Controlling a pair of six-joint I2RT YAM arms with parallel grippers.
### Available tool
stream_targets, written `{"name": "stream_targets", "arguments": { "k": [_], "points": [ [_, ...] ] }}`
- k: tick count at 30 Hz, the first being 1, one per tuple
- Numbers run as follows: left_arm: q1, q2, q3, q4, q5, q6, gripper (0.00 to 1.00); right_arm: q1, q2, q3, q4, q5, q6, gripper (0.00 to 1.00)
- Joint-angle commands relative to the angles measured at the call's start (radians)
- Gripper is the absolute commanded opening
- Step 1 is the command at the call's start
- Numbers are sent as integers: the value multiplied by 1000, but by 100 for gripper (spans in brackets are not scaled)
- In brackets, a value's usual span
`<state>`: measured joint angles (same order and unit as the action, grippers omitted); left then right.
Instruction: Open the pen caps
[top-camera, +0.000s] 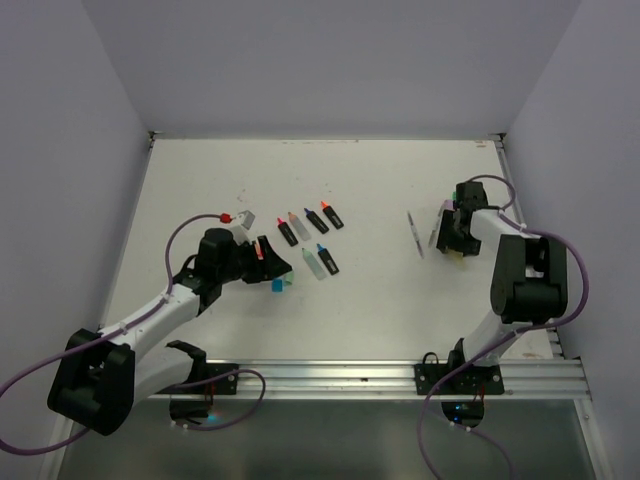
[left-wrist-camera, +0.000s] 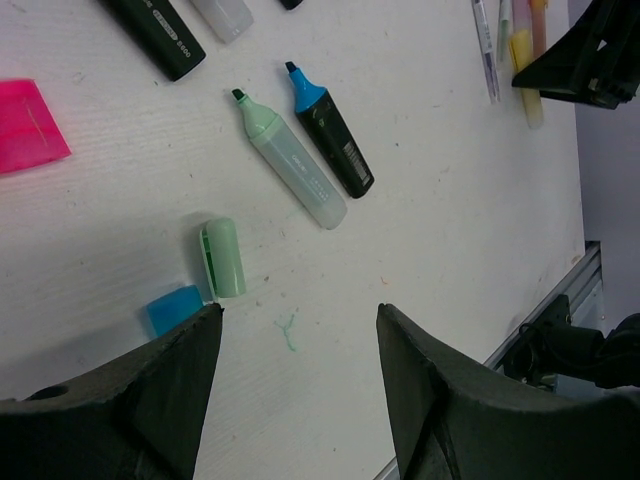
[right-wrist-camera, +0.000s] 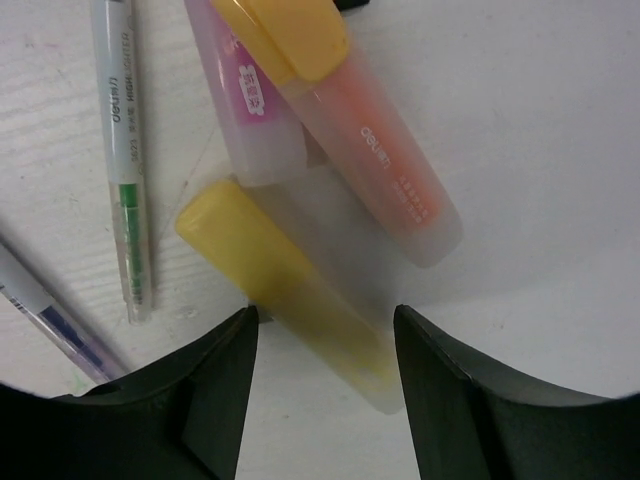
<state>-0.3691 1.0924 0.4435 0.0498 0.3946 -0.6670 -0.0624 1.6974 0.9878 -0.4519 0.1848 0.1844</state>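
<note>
White table (left-wrist-camera: 450, 250); left wrist shows green cap (left-wrist-camera: 224, 258).

"deli" and what looks like "HIGH LIGHTER" along the clear thin pen (right-wrist-camera: 122, 130) at upper left, "deli" on the orange highlighter body (right-wrist-camera: 390, 170) at upper centre, smaller print unreadable

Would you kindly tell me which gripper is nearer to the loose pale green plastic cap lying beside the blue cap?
Left. The left gripper hovers open right beside the pale green cap; the right gripper is far across the white table, over a frosted yellow highlighter.
</note>
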Motion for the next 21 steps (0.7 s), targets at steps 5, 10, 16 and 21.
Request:
{"name": "stream_targets", "arguments": {
  "k": [5, 10, 16, 21],
  "points": [
    [-4, -3, 44, 15, 32, 32, 66, 1, 42, -23, 21, -39, -23, 41],
    [-5, -14, 46, 9, 38, 29, 66, 12, -19, -60, 16, -54, -8, 26],
    [-5, -49, 61, -19, 36, 26, 66, 48, -102, -93, 61, -87, -19, 4],
    [-5, -57, 109, -30, 27, 9, 66, 142, -192, -64, 45, -35, -17, 0]
  ]
}}
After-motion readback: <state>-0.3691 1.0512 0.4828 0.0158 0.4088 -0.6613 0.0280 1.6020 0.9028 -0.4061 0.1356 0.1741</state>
